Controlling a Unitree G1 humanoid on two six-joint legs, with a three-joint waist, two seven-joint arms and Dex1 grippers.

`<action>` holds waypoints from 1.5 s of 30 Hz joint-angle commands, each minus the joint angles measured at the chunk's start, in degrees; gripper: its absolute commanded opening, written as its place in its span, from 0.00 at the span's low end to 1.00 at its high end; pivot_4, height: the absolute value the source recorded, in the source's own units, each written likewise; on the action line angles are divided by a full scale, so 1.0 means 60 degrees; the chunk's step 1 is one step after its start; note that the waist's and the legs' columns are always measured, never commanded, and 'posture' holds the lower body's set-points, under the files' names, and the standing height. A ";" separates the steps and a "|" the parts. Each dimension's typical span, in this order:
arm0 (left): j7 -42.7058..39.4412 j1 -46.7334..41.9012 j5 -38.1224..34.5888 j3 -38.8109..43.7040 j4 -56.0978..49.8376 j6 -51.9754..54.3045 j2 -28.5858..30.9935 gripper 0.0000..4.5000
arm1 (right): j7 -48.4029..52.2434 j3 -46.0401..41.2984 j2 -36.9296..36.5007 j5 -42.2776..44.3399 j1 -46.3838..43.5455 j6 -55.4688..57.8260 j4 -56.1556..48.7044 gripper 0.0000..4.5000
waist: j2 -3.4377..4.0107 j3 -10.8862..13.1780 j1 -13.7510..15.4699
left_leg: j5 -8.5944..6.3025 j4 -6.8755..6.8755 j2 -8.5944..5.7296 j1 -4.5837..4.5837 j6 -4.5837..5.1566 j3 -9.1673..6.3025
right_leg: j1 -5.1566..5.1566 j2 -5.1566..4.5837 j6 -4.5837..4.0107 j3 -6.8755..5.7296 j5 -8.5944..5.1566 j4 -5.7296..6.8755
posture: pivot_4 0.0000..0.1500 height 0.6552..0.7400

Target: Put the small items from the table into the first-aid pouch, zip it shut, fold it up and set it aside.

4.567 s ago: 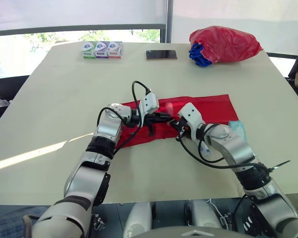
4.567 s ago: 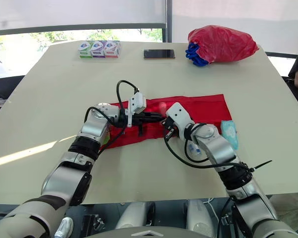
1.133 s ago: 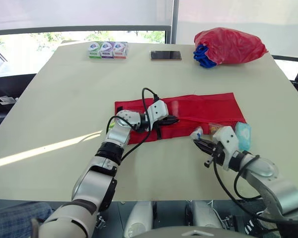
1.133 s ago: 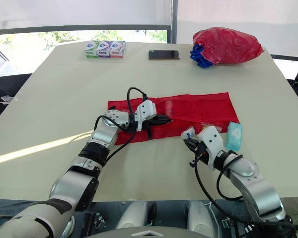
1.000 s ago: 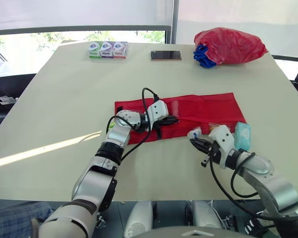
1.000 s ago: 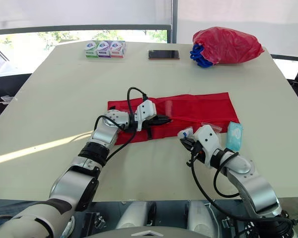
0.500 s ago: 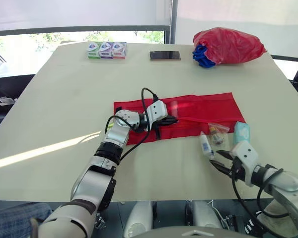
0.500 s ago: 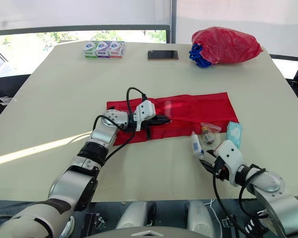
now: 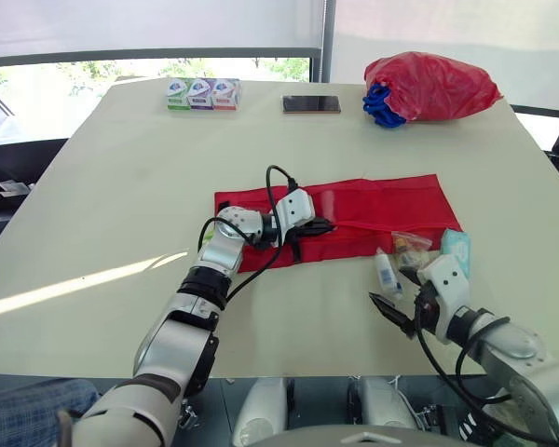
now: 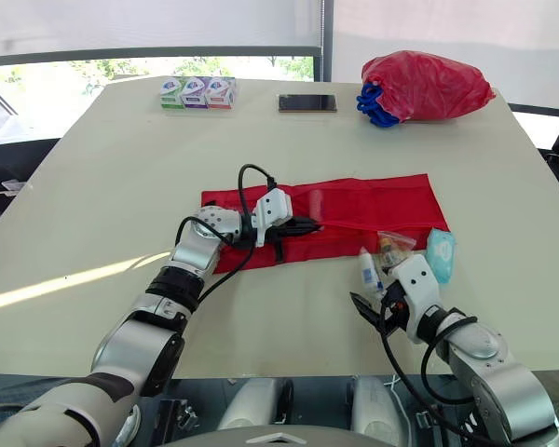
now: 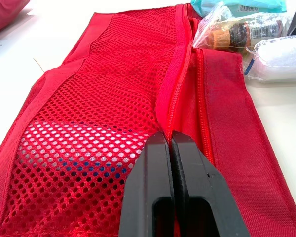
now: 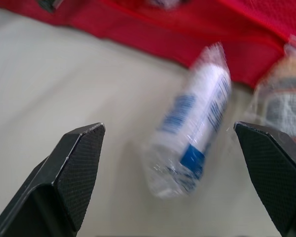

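Counter [image 9: 121, 168]: pale and wide. From my seat, everything I work with sits around its middle and to the near right.
Red bag [image 9: 429, 86]: a bulging plastic bag at the far 1 o'clock corner, with something blue [image 9: 380, 102] bunched against its 9 o'clock side.
First-aid pouch [image 9: 373, 209]: red and lying flat and unfolded at the centre, with its long side running 9 to 3 o'clock. The mesh panel faces up. In the left wrist view the zip gapes open towards the 3 o'clock end.
Left fingers [image 9: 326, 224]: pressed together, with the tips down on the pouch's zip line nearly halfway in from the 9 o'clock end. I can't tell whether they have the pull.
Right fingers [image 12: 168, 127]: spread wide and holding nothing, low over the counter at 5 o'clock of the pouch. The bottle lies just beyond, between the two tips.
Phone [image 9: 311, 103]: dark and flat at 12 o'clock, near the far edge.
Boxes [image 9: 203, 93]: three small ones in a row at 11 o'clock.
Wipes pack [image 9: 456, 250]: teal, just off the pouch's near 3 o'clock corner.
Bottle [image 9: 385, 272]: small, white with a blue label, plastic-wrapped. It lies on the counter beside the pouch's near edge.
Bagged vial [image 9: 408, 250]: in a clear bag between the bottle and the wipes pack, touching the pouch's edge.
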 commanded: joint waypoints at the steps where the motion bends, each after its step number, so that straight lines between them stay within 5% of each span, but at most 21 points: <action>1: -0.0109 -0.0158 -0.0127 -0.0019 -0.0080 -0.0139 0.0005 0.00 | -0.0023 0.0083 -0.0020 -0.0168 -0.0048 -0.0330 -0.0237 0.67 | 0.0000 0.0000 0.0001 | 0.0000 0.0000 0.0000 0.0000 0.0000 -0.0001 | 0.0000 0.0001 0.0000 0.0000 0.0000 0.0000 | 1.00 1.00; 8: -0.0184 -0.0177 -0.0103 -0.0042 -0.0058 -0.0167 0.0034 0.00 | 0.0092 0.0139 -0.0182 -0.0273 0.0080 -0.0315 -0.0408 0.00 | 0.0000 0.0000 -0.0001 | 0.0000 0.0000 0.0000 0.0000 0.0000 0.0000 | 0.0000 0.0000 0.0000 0.0000 0.0000 0.0000 | 1.00 1.00; 16: -0.0220 -0.0217 -0.0155 0.0000 0.0000 -0.0221 0.0018 0.00 | -0.0165 0.0037 0.0378 0.0544 -0.1157 0.0795 -0.0753 0.00 | 0.0000 0.0000 -0.0038 | 0.0000 0.0000 0.0003 0.0002 0.0000 -0.0001 | 0.0000 0.0002 0.0000 0.0000 0.0000 0.0002 | 1.00 1.00; 26: -0.0185 -0.0223 -0.0246 0.0043 -0.0019 -0.0272 -0.0214 0.00 | -0.0576 0.0657 0.1054 0.0275 -0.2848 0.1626 0.1075 0.00 | 0.0000 0.0000 0.0007 | 0.0000 0.0000 -0.0002 -0.0003 -0.0001 -0.0002 | -0.0001 0.0000 -0.0001 -0.0003 0.0000 -0.0002 | 1.00 1.00; 45: -0.0268 0.0059 -0.0174 -0.0159 -0.0363 -0.0344 -0.0301 0.00 | -0.1924 0.0953 0.2817 -0.1167 -0.4719 0.0387 0.3731 0.00 | 0.0004 -0.0003 -0.0029 | 0.0021 -0.0001 -0.0002 -0.0001 -0.0036 0.0000 | -0.0005 0.0002 -0.0001 -0.0001 0.0001 0.0007 | 1.00 1.00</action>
